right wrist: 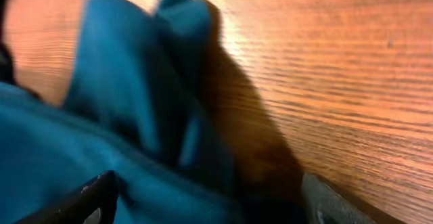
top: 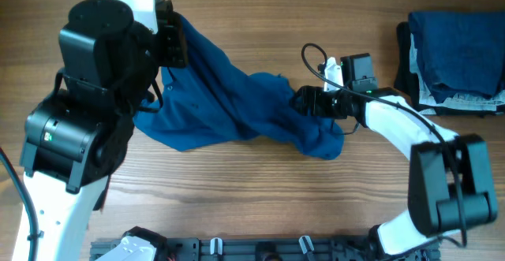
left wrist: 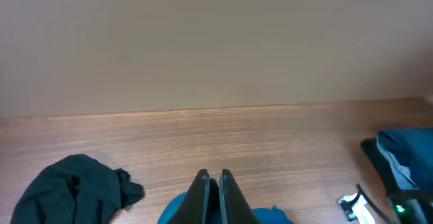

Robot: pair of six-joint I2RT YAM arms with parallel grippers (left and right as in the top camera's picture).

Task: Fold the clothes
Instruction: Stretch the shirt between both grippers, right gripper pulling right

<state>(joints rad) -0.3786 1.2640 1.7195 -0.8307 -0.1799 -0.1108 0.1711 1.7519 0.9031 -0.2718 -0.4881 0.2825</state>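
Shirt (top: pixel 229 107) is half off the table (top: pixel 260 16). It hangs from the left gripper (top: pixel 172 46) at about 10 o'clock in the overhead and sags across to the right gripper (top: pixel 304 100), just right of centre. The left jaws are pressed together in the wrist view with blue cloth right under them, so we read that as clamped on the shirt. The right jaws sit in a blurry bunch of blue cloth, and we can't tell if they're pinching it. A stacked pile (top: pixel 458 48) sits at 2 o'clock, and a dark garment (left wrist: pixel 74 190) lies crumpled at 8 o'clock in the left wrist view.

We reckon the step is spreading the shirt flat before any fold. To do it well, we'd pull the two grips apart evenly until the sag goes, then lower it flat. We'd also hold hem or shoulder corners rather than a wad of mid-fabric, since jersey bunches and twists. Mind the cable (top: pixel 314 56) by the right arm.

No brand, label or print is readable anywhere.
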